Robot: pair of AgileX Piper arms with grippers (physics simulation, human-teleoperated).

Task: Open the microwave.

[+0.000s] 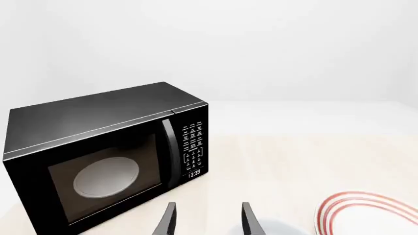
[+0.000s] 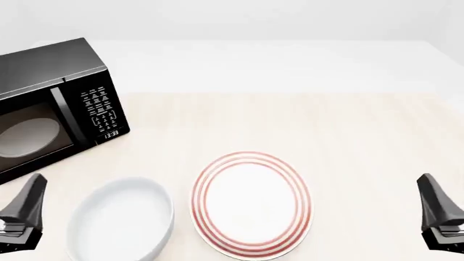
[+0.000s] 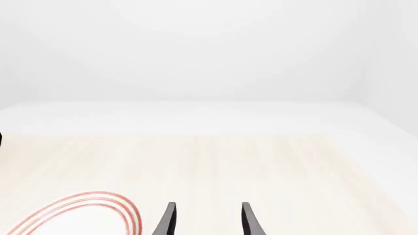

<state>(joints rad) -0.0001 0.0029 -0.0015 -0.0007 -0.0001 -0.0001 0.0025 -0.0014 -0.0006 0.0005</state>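
The microwave (image 2: 51, 103) is a glossy black box at the table's far left, door shut, with a white turntable (image 1: 106, 176) showing through the dark glass. Its vertical bar handle (image 1: 171, 152) runs beside the white-lettered keypad (image 1: 193, 147), and the clock reads 13:33. My left gripper (image 1: 206, 220) is open with nothing between its fingers, short of the microwave's front; in the front view it sits at the lower left (image 2: 25, 209). At the lower right edge, my right gripper (image 3: 206, 220) is also open and holds nothing, far from the microwave (image 2: 438, 209).
A white oval bowl (image 2: 119, 220) lies at the front left, next to my left gripper. A white plate with red rings (image 2: 250, 204) lies at the front middle. The wooden tabletop (image 2: 326, 125) stretches to the right and back.
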